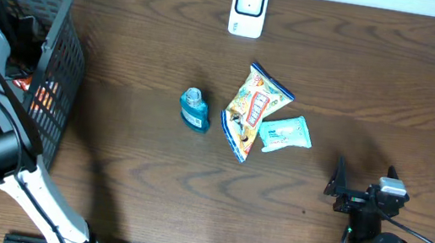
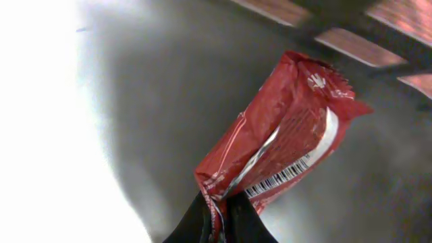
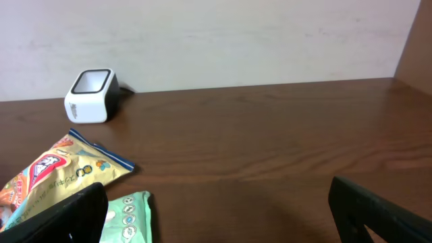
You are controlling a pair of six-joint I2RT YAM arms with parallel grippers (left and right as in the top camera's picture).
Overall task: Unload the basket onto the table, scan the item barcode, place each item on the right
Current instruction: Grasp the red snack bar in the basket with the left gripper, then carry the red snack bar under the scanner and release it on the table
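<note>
L fingers (image 2: 241,217): closed, pinching lower edge of red packet (image 2: 283,135) inside basket (image 1: 67,41). Packet extends up and away from tips, w/ barcode (image 2: 280,177) just above grip pt. R fingers (image 3: 61,216): spread wide, holding nothing, well above desk (image 1: 133,178). Scanner (image 3: 92,96) well ahead-left of R fingers. Snack bag (image 3: 54,175) and wipes pack (image 3: 128,216) near, ahead-left.

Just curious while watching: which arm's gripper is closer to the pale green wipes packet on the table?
Right. The right gripper sits open with the pale green wipes packet just ahead; the left gripper is far off in the grey mesh basket, shut on a red wrapper.
</note>
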